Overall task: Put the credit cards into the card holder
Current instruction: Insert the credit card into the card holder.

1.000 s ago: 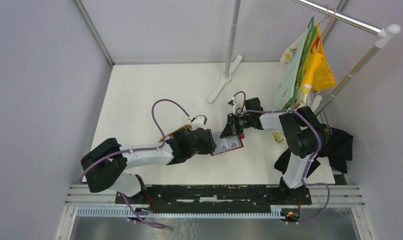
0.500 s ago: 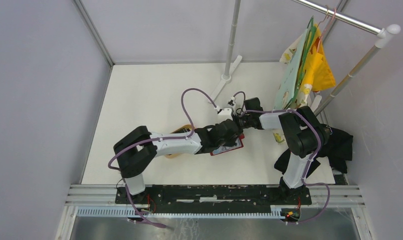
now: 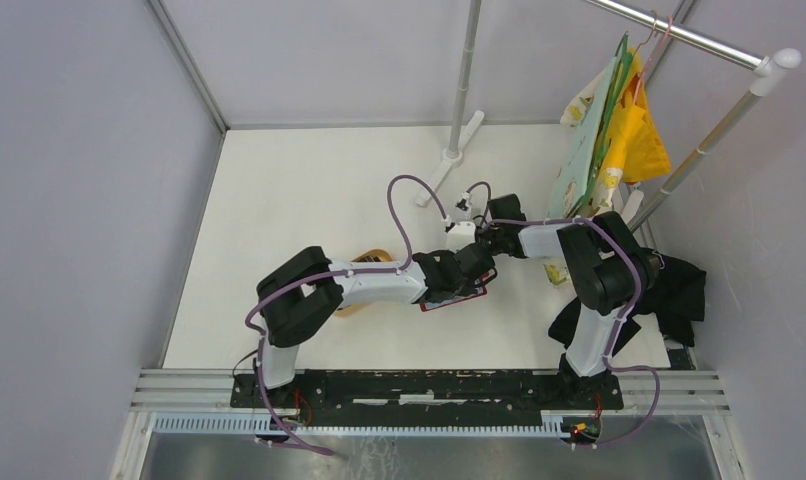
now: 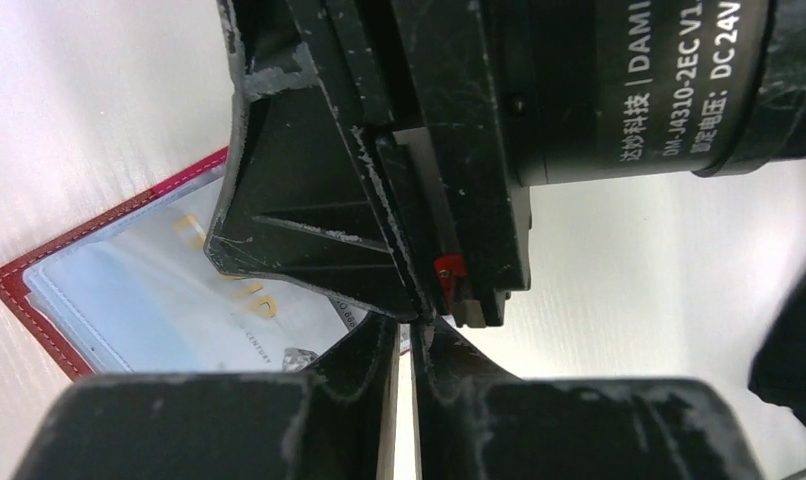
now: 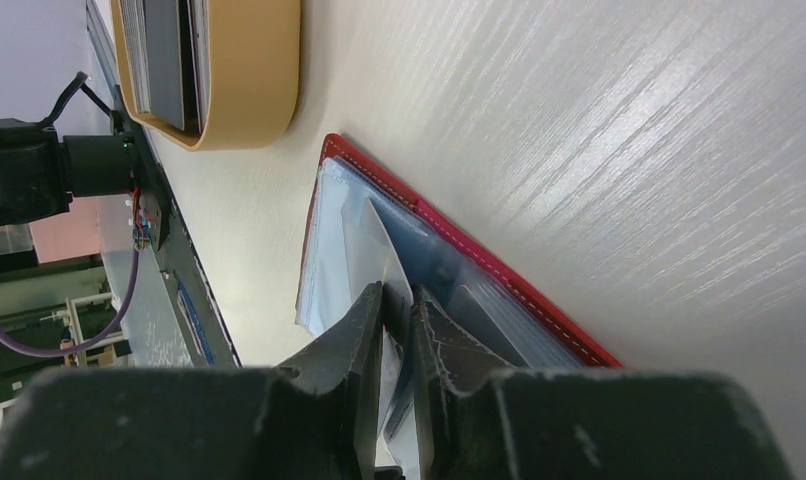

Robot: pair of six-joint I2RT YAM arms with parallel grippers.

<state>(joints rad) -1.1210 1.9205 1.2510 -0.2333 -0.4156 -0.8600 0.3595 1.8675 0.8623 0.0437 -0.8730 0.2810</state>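
Swung right since a second ago with the left arm: already over the tan tray's near part then, now stretched across it, with the left gripper (image 4: 407,328) over the card holder (image 3: 447,302) and right up against the right gripper (image 5: 397,296). No shift in the right arm or the holder.

Open and flat on the table (image 3: 309,190), that card holder, just right of the tray. Long axis roughly left to right in the top view, right end tipped slightly away from the arm bases, pockets facing up. Mostly hidden there under the left gripper, only the near red edge showing.

Right gripper pinched almost closed on one clear pocket flap, raised off the panels below. Left gripper closed to a thin slit with a pale sliver in it; card or bare table, cannot tell.

In the tray, dark and grey credit cards (image 5: 164,50) side by side, long edges across the tray's width. In the left wrist view, a gold-lettered card (image 4: 219,290) inside a clear pocket.
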